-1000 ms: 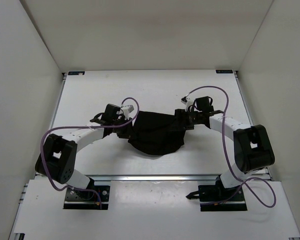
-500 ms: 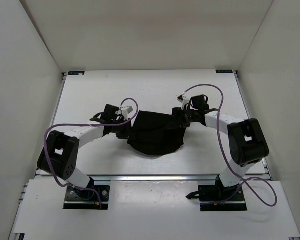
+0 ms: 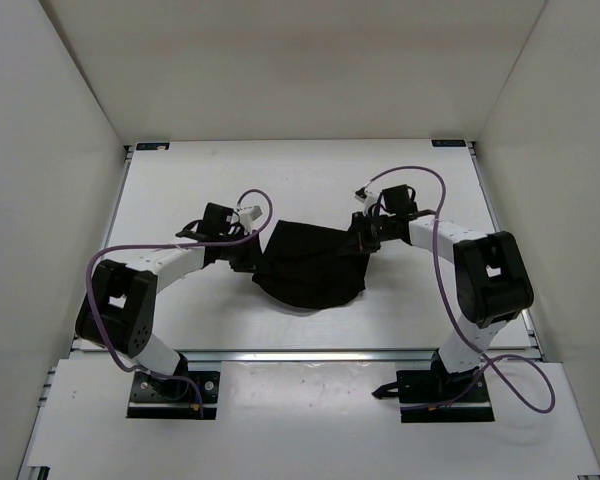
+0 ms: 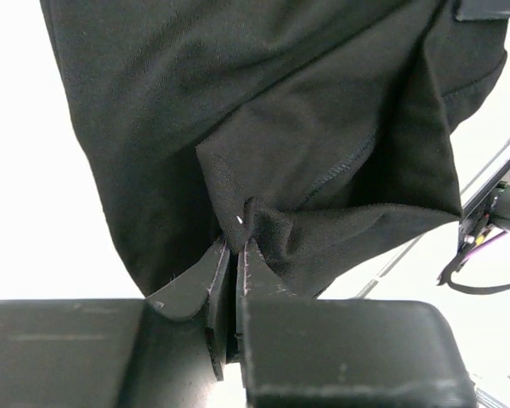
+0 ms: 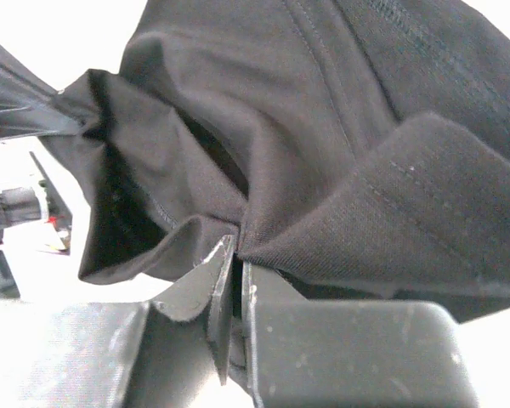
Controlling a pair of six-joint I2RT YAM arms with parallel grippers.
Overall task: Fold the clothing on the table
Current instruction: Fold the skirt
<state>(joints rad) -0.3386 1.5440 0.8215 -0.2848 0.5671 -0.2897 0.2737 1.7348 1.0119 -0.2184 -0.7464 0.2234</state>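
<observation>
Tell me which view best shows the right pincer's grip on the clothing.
Right wrist: the right pincer is shut on a bunched fold of the clothing, close up. From the top it is a dark shape at the clothing's right edge. Left wrist shows the left pincer pinching it, and only the tip of the right pincer.

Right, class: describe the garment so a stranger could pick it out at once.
Find the large flat white table. Near its middle lies a plain black soft fabric garment, bunched between the left pincer and right pincer, each shut on an edge. It alone is black yet soft and creased; the black pincers are rigid.
</observation>
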